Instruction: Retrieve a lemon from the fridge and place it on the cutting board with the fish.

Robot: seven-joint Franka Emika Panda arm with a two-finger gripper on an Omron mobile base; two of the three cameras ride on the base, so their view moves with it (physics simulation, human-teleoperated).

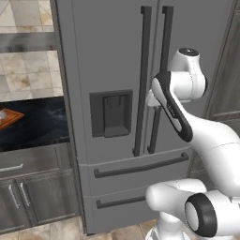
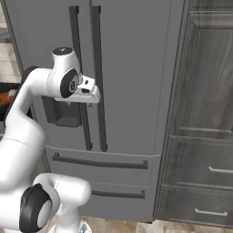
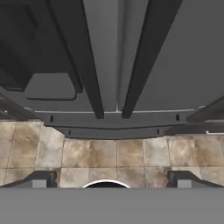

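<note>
The two-finger gripper [image 3: 112,179] on the white arm has its small dark tips spread wide apart, with nothing between them. In the base views the hand sits just in front of the tall grey French-door fridge [image 1: 112,56], at about the height of the recessed dark dispenser panel [image 1: 111,113].

Straight ahead of the tips lie the two long dark vertical handles [image 3: 114,57], side by side across the seam where the doors meet. Their long axis runs up and down the doors, and in the hand view they run away from the fingers towards the top. The gripper looks centred on the seam, so my guess is the next move must shift to one handle and close across its width.

Both doors are shut, so the lemon cannot be seen. It is presumably inside.

The small orange-brown wooden cutting board [image 1: 9,117] lies well off to the robot's left on a dark speckled counter [image 1: 42,122], with something pale on it at the picture's edge, too cropped to identify. Beige floor tiles [image 3: 113,153] lie below, and dark wood cabinets [image 2: 205,91] stand right of the fridge.
</note>
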